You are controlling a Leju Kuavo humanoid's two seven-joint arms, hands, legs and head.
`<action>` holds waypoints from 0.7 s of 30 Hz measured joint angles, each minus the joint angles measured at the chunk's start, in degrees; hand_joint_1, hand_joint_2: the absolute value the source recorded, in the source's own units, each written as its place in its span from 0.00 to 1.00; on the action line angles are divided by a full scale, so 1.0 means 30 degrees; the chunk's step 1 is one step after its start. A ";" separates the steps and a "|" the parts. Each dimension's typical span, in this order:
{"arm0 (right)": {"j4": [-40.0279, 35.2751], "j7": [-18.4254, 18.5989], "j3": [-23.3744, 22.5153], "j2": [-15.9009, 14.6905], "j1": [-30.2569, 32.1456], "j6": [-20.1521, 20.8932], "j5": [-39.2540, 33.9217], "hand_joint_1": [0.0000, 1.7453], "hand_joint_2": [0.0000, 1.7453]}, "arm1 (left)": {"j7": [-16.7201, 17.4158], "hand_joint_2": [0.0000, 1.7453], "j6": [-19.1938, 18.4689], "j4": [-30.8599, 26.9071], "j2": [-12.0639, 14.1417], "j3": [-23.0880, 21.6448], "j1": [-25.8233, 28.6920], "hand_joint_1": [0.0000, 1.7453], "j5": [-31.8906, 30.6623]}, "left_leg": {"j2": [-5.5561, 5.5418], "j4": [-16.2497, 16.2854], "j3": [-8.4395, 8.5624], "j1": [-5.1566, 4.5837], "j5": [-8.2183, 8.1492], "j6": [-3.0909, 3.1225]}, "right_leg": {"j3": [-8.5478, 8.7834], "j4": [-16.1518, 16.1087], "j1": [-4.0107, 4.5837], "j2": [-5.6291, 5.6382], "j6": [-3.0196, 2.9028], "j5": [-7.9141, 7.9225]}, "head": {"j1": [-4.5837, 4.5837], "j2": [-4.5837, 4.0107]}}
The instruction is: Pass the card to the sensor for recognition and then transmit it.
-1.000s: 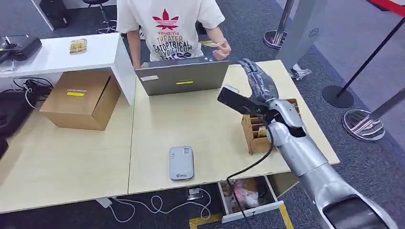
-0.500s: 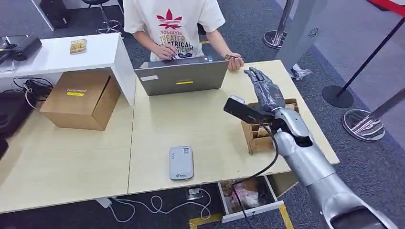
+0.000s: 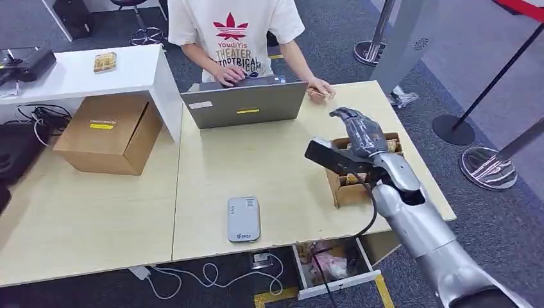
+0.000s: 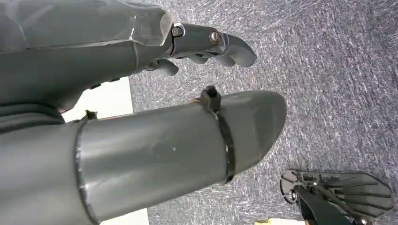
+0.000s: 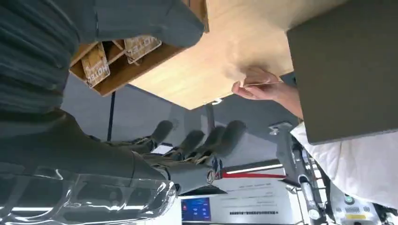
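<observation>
Right hand (image 3: pixel 360 131) hovers over the slotted wooden card box (image 3: pixel 349 185) with fingers spread, holding nothing. The small tan card (image 3: pixel 319 94) sits under a person's hand (image 3: pixel 321 88) at the desk's (image 3: pixel 269 167) far edge. I'd say reach in slow and level. Left hand (image 4: pixel 206 44) hangs open, empty. The grey open laptop (image 3: pixel 244 102) crowds one side, the desk edge the other; the grey flat card sensor (image 3: pixel 244 219) has open room.

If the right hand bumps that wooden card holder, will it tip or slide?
The wooden card holder looks light, so it would probably slide on the smooth table. It is low, so tipping seems unlikely. It sits near the edge, under the right hand.
</observation>
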 joint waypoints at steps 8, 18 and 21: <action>-0.0058 0.0000 -0.0051 -0.0138 0.0282 0.0167 0.0043 0.74 1.00 | 0.0000 0.00 0.0000 0.0000 0.0000 0.0000 0.0006 0.00 0.0007 | 0.0001 0.0000 0.0002 0.0001 0.0001 0.0000 | 0.0000 0.0000 0.0000 0.0001 0.0000 0.0000 | -0.0007 0.0000; -0.0241 -0.0007 -0.0131 -0.0423 0.0978 0.0458 0.0262 0.71 1.00 | 0.0029 0.00 -0.0007 0.0000 0.0000 0.0000 0.0010 0.00 0.0051 | 0.0000 0.0000 0.0002 0.0000 -0.0001 0.0000 | 0.0000 0.0000 0.0000 0.0000 0.0001 -0.0001 | -0.0007 0.0000; -0.0321 -0.0007 -0.0138 -0.0576 0.1277 0.0532 0.0269 0.76 1.00 | 0.0029 0.00 -0.0015 0.0000 0.0007 0.0000 0.0024 0.00 0.0066 | -0.0001 0.0000 -0.0002 -0.0001 -0.0003 0.0004 | 0.0001 -0.0002 -0.0001 -0.0004 0.0002 -0.0002 | 0.0000 0.0000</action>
